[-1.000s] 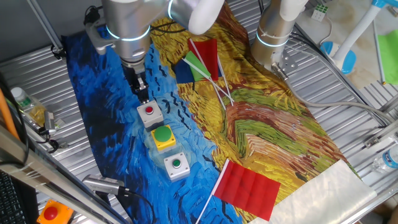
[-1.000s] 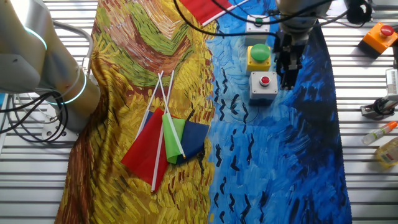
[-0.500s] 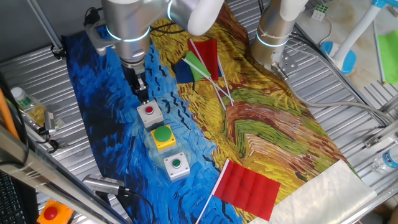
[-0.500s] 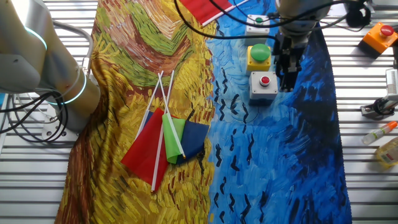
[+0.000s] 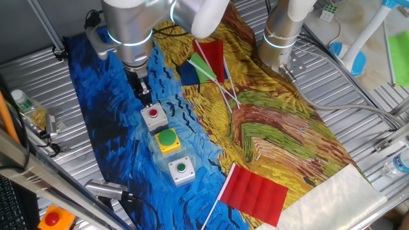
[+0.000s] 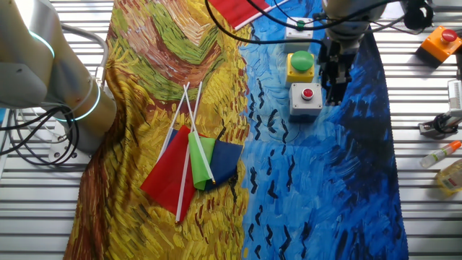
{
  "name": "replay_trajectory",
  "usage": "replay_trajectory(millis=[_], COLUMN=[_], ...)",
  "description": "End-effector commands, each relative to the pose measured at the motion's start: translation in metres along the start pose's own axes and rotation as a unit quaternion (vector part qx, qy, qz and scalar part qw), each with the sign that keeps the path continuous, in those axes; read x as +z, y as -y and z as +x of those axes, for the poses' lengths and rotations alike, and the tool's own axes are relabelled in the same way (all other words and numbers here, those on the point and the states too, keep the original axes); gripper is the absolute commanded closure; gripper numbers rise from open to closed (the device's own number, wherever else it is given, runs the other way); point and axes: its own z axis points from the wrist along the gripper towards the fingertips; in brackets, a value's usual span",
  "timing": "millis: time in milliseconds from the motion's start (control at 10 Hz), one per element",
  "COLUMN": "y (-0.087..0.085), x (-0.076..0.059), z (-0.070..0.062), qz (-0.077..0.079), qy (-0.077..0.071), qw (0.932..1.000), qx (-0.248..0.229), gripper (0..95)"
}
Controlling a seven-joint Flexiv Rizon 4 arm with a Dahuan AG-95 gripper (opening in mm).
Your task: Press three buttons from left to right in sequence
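- Gripper (image 5: 146, 99) barely shifted vs a sec ago; hangs just behind grey box w/ red button (image 5: 153, 116). Fingertip gap: can't tell, holds nothing.
- Yellow box w/ big green button (image 5: 168, 140) next, then grey box w/ small green button (image 5: 181, 170); none look pressed yet.

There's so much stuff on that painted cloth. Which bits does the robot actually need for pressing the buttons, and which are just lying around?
Needed:
grey box with red button
yellow box with big green button
grey box with small green button
end effector

Just lying about:
bundle of small flags
single red flag
orange box with red button
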Motion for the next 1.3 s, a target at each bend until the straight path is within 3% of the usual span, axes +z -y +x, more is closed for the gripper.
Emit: replay_trajectory(millis=[100, 300, 400, 500, 600, 700, 800, 1300], y=[-0.0006, -0.0007, -0.0008, -0.0008, -0.0007, -0.0004, -0.0004, -0.0004], x=[0.0005, 0.0005, 0.0005, 0.0005, 0.0005, 0.0005, 0.0005, 0.0005], z=[-0.0006, -0.0006, -0.0006, -0.0006, -0.0006, -0.0006, -0.0006, -0.0006], qz=[-0.012, -0.01, -0.012, -0.018, -0.035, -0.041, -0.042, -0.041], qy=[-0.005, -0.006, -0.006, -0.005, -0.005, -0.005, -0.008, -0.008], qw=[0.9999, 0.9999, 0.9999, 0.9997, 0.9993, 0.9991, 0.999, 0.9991], qx=[0.006, -0.005, -0.006, -0.012, -0.014, -0.011, -0.01, -0.005], gripper=[95.0, 95.0, 76.0, 76.0, 57.0, 57.0, 38.0, 38.0])
